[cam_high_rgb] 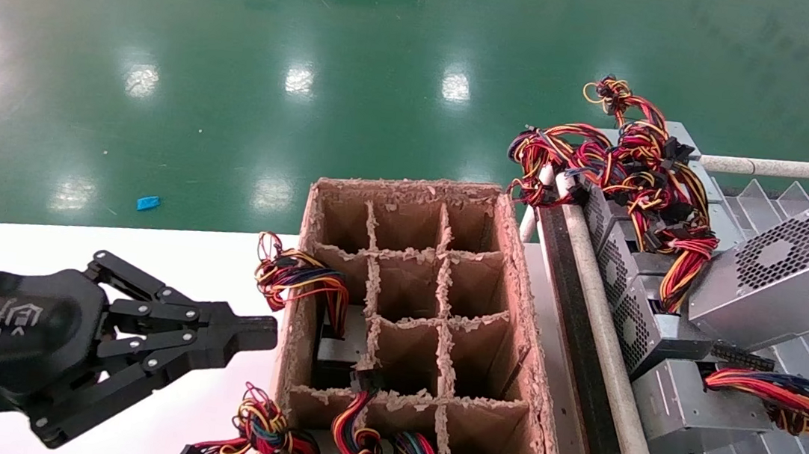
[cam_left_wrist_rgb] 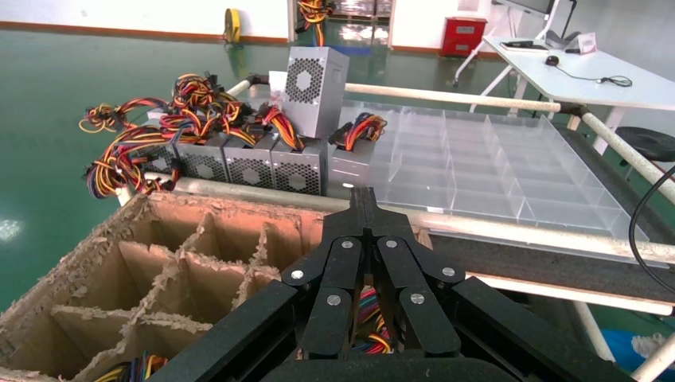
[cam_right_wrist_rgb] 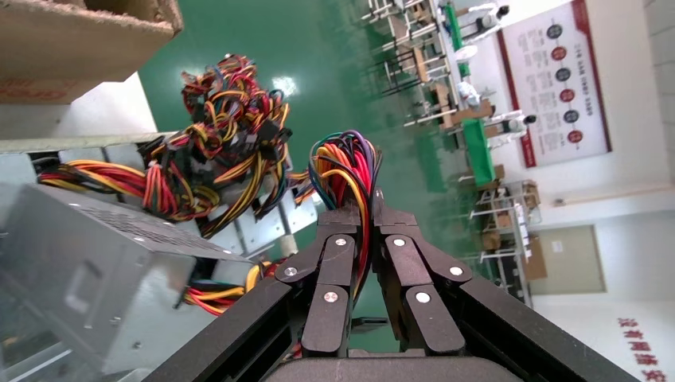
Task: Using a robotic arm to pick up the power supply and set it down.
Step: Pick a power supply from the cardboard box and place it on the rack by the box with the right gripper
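Observation:
My right gripper [cam_right_wrist_rgb: 360,208] is shut on a bunch of red, yellow and black wires [cam_right_wrist_rgb: 347,163] that runs between its fingers. The silver-grey power supply [cam_right_wrist_rgb: 95,270] hangs from those wires, tilted, with its round fan grille showing above the rack [cam_high_rgb: 783,271]. In the left wrist view it stands above the row of other units [cam_left_wrist_rgb: 316,78]. The right gripper itself is outside the head view. My left gripper [cam_high_rgb: 267,334] is shut and empty, hovering over the white table beside the cardboard box; its closed tips [cam_left_wrist_rgb: 364,197] point toward the rack.
A brown cardboard box with grid dividers [cam_high_rgb: 515,284] stands on the white table [cam_high_rgb: 146,252], with wire bundles in its near cells. Several other power supplies [cam_high_rgb: 623,295] lean in a row on the rack. Clear divider trays [cam_left_wrist_rgb: 477,159] lie to the right of them.

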Robot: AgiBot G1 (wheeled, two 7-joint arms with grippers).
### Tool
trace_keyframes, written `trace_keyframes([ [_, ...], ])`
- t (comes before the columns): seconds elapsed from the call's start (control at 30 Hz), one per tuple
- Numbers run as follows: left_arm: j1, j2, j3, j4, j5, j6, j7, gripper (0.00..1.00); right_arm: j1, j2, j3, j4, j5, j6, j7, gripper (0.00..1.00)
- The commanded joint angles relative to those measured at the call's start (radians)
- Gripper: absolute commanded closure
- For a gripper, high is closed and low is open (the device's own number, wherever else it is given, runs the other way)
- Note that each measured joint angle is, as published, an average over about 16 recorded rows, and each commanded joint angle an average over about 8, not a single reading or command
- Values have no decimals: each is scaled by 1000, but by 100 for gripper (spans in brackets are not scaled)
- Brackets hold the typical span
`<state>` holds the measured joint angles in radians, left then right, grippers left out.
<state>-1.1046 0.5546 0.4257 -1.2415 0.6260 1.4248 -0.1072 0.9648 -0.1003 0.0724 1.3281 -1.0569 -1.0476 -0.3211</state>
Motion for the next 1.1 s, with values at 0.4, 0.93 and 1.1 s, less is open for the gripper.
trace_keyframes([
  [0.4,0,0,0,0,0,0,0,100,-110,-7,143,-26,-40,-18,19,100],
  [0.93,0,0,0,0,0,0,0,100,-312,-234,517,15,-195,-53,-22,100],
  [1.1,0,0,0,0,0,0,0,100,-357,-320,584,28,-232,-14,-55,100],
])
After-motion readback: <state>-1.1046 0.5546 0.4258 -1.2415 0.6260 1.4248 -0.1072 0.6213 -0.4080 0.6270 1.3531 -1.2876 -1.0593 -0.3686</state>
